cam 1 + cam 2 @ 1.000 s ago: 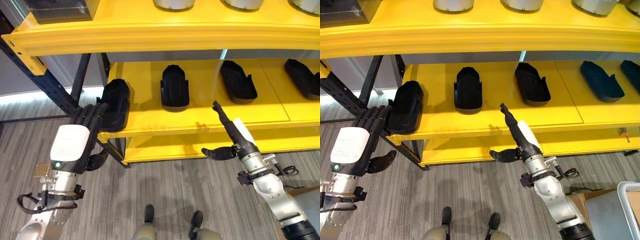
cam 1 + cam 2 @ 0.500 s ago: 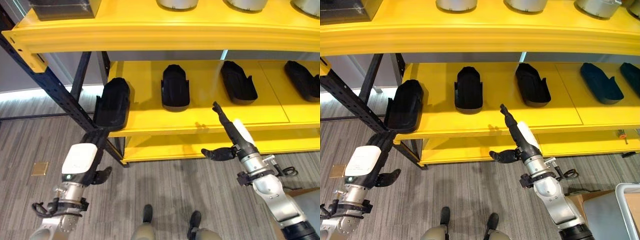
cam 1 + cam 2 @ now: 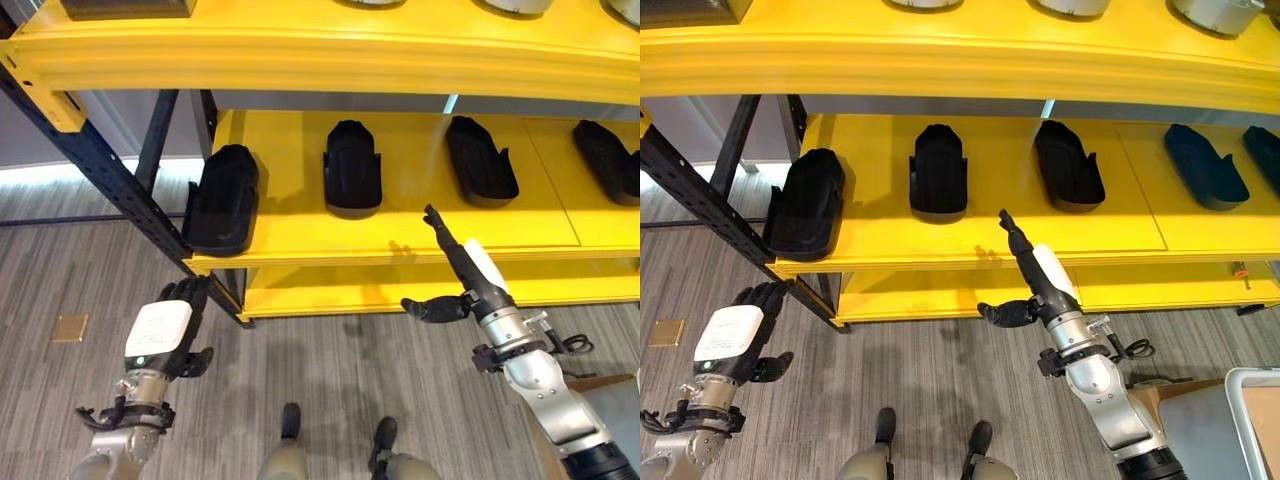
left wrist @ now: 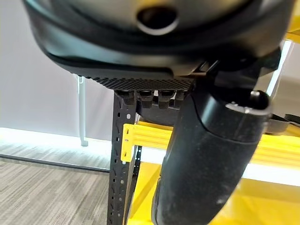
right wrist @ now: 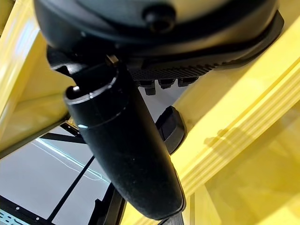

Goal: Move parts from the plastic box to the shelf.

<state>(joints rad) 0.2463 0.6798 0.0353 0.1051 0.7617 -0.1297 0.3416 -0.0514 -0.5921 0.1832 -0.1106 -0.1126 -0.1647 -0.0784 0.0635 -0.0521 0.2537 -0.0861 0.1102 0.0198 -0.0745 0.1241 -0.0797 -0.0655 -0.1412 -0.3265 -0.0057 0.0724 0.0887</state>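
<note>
The far-right part (image 3: pixel 632 165) runs off the edge; the grey tubs (image 3: pixel 1212 12) up top are cut off too

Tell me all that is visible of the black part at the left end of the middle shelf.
The leftmost black part is an elongated, shell-like piece of matt dark plastic, with a rounded far end and raised side walls. It lies lengthwise on the yellow shelf, its near end at the front edge, beside the dark upright post. Nothing holds it: the left hand hangs below it, apart.
</note>
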